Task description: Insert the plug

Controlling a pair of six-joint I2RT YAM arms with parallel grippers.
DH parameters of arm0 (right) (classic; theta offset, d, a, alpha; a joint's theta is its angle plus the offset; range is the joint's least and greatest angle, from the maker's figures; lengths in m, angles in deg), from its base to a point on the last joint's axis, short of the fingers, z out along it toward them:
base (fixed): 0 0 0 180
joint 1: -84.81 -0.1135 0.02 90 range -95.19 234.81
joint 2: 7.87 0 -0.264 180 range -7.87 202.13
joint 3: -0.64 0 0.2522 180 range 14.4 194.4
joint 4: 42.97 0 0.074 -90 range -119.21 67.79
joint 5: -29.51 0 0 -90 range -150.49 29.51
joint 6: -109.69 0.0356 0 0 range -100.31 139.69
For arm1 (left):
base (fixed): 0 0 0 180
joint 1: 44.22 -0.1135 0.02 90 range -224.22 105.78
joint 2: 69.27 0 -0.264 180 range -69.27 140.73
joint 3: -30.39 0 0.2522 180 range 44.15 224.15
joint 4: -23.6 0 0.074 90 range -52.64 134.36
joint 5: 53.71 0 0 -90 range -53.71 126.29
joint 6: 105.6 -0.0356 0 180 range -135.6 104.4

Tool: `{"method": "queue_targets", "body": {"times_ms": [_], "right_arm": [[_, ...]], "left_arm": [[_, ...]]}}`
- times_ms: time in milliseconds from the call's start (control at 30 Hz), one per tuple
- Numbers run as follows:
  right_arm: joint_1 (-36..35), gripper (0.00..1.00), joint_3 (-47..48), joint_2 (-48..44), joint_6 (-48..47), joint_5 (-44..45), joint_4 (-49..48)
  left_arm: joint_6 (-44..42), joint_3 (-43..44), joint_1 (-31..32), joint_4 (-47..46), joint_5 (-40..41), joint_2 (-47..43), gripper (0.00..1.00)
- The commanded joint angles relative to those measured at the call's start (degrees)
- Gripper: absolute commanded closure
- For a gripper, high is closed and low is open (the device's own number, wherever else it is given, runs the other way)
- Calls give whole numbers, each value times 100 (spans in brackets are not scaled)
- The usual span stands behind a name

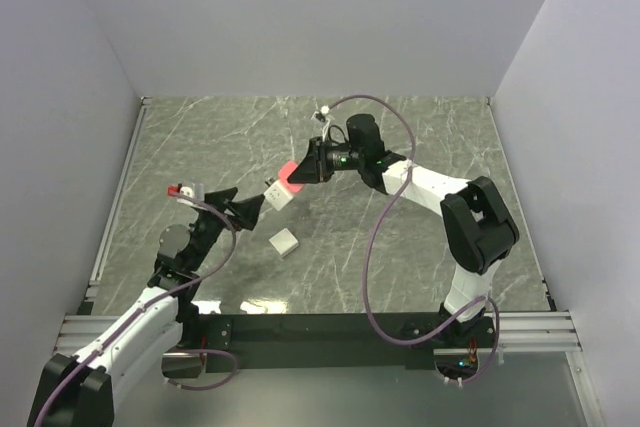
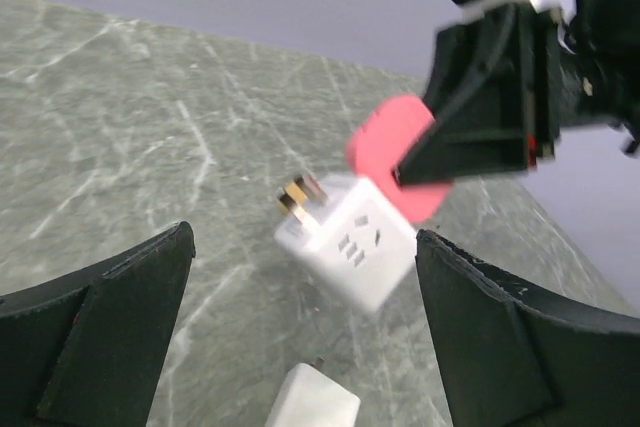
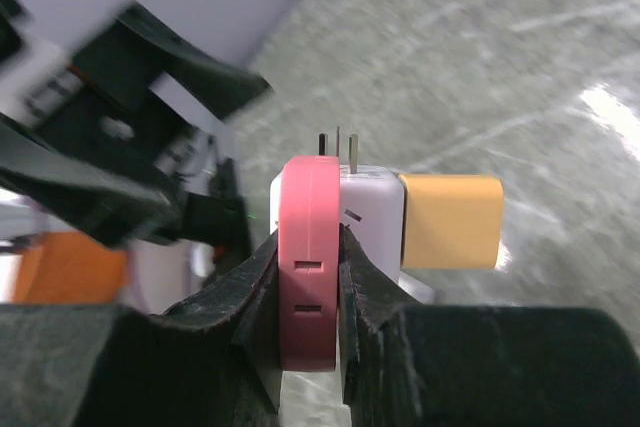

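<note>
Plug (image 1: 285, 242) just sits loose on the table (image 1: 420, 247). Right claw (image 3: 310, 259) pinches the pink disc (image 3: 305, 202) on the white cube (image 2: 365, 247), left claw (image 2: 305, 239) gapes wide.

I read the grey-green marble-pattern tabletop (image 1: 420, 137) as smooth with a slight sheen; it throws glare patches. White plastic cube adapter (image 2: 355, 242): smooth, satin. Its pins (image 2: 300, 195) are shiny brass-coloured metal. Pink rounded plastic slab (image 2: 390, 147): smooth, matt. Orange plastic block (image 3: 450, 222): matt. Small white plastic plug (image 1: 284, 242): smooth. Left gripper (image 2: 303, 242) and right gripper (image 3: 308, 237) fingers (image 3: 225, 302): matt black plastic, faintly grainy. Purple cable (image 1: 375, 237): smooth sheath.
</note>
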Motion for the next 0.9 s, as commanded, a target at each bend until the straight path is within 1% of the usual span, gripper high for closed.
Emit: {"method": "queue_targets", "body": {"times_ms": [0, 67, 100, 133, 167, 200, 233, 267, 300, 333, 400, 433, 500, 600, 700, 800, 867], "right_arm": [[181, 100, 59, -204, 1354, -822, -1326], [278, 100, 51, -143, 1795, -910, -1695], [366, 100, -2, -73, 2371, -1085, -1992], [410, 100, -107, -28, 2708, -1147, -2613], [445, 100, -143, 24, 3024, -1218, -2933], [498, 100, -169, 147, 3619, -1305, -3266], [507, 100, -230, 209, 3904, -1402, -3870], [498, 100, -257, 314, 4159, -1420, -4120], [507, 100, -292, 367, 4640, -1447, -4401], [507, 100, -353, 402, 4862, -1490, -4934], [498, 100, -433, 464, 5441, -1517, -5421], [490, 100, -468, 473, 5575, -1526, -5701], [498, 100, -503, 482, 5899, -1535, -5932], [498, 100, -556, 429, 6086, -1561, -6161], [498, 100, -626, 333, 5964, -1579, -6030], [489, 100, -609, 280, 5770, -1588, -5696], [490, 100, -600, 306, 5848, -1605, -5757]], "left_arm": [[-319, -135, 127, -832, -700, -79, 2], [-459, -180, 338, -973, -701, -263, 2], [-634, -223, 443, -1017, -666, -325, 2], [-732, -224, 662, -1052, -579, -430, 2], [-846, -215, 777, -1052, -508, -448, 2], [-1038, -171, 883, -1052, -421, -449, 1], [-1145, -145, 1066, -1105, -281, -370, 1], [-1311, -119, 1147, -1157, -210, -309, 1], [-1382, -83, 1208, -1210, -148, -256, 1], [-1444, -83, 1305, -1306, -78, -116, 1], [-1663, -57, 1367, -1623, 81, 43, 1], [-1760, -13, 1428, -1685, 142, 244, 1], [-2031, 162, 1533, -1834, 353, 551, 1], [-2340, 320, 1639, -2167, 616, 973, 1], [-2507, 417, 1657, -2466, 617, 1203, 1], [-2569, 549, 1657, -2564, 617, 1361, 1], [-2604, 593, 1666, -2634, 617, 1432, 1]]}}
